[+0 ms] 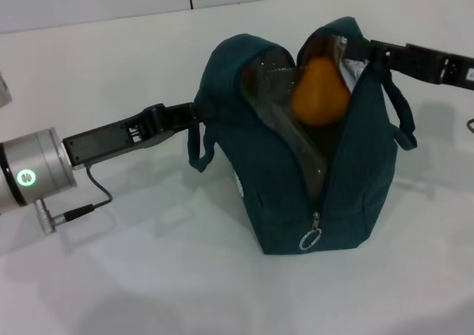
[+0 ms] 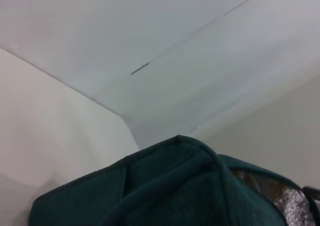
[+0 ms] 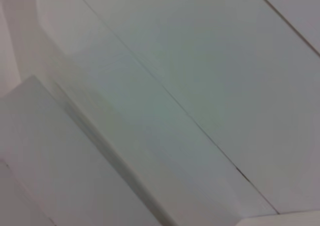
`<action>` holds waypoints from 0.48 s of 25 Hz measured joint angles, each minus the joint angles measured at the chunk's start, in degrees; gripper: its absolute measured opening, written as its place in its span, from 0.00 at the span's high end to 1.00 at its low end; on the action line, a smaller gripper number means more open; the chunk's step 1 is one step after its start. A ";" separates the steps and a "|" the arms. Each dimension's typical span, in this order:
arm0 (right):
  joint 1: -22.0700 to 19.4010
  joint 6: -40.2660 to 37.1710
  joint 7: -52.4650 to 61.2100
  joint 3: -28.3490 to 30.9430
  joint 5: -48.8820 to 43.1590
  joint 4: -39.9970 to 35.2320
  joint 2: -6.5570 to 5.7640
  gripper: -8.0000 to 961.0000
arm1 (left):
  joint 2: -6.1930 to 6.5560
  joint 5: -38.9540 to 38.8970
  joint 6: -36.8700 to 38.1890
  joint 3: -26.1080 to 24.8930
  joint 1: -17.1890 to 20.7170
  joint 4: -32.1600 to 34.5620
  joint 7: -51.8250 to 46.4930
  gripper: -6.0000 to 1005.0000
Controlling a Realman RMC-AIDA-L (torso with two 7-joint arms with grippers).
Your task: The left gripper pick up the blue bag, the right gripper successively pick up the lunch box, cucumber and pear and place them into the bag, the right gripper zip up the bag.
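One dark teal-blue fabric lunch bag (image 1: 296,179) stood upright on the white table (image 1: 148,276), its long zipper undone down the near face so that the mouth gaped and the crinkled silver foil lining (image 1: 348,64) showed inside. One round orange-yellow pear (image 1: 320,92) sat at the top of that opening, between the two parted fabric edges, with clear plastic, apparently the lid of the lunch box (image 1: 270,79), glinting in the bag just to its left. A single metal ring pull (image 1: 310,239) hung at the low end of the zipper, near the bag's base, and one loop handle drooped on each side of the bag. The left gripper (image 1: 198,113) met the bag's left upper edge and its jaws were clamped on the fabric there, the black arm running back to a silver wrist with a green light. The right gripper (image 1: 370,53) reached in from the right to the top of the opening beside the pear; whether its jaws were parted or closed could not be told. The tabletop was smooth, matte white, backed by pale wall panels with thin dark seams. In the left wrist view the bag's soft, felt-like top (image 2: 175,186) filled the lower frame.
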 joint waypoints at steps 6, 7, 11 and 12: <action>-2.00 -1.64 -0.77 3.34 0.57 -0.85 -0.48 0.54 | 0.27 -0.35 0.18 -0.61 1.25 0.58 -0.17 0.93; -2.31 -2.01 -1.01 4.05 0.57 -0.85 -0.58 0.51 | 0.34 -0.55 0.18 -0.63 1.43 0.63 -0.19 0.93; -3.70 -4.97 -1.99 6.90 0.59 -0.87 -1.29 0.40 | 0.49 -1.42 0.12 -0.67 2.45 1.39 -0.30 0.93; -3.95 -5.74 -2.09 7.35 0.59 -0.87 -1.43 0.36 | 0.51 -1.55 0.11 -0.69 2.55 1.46 -0.30 0.93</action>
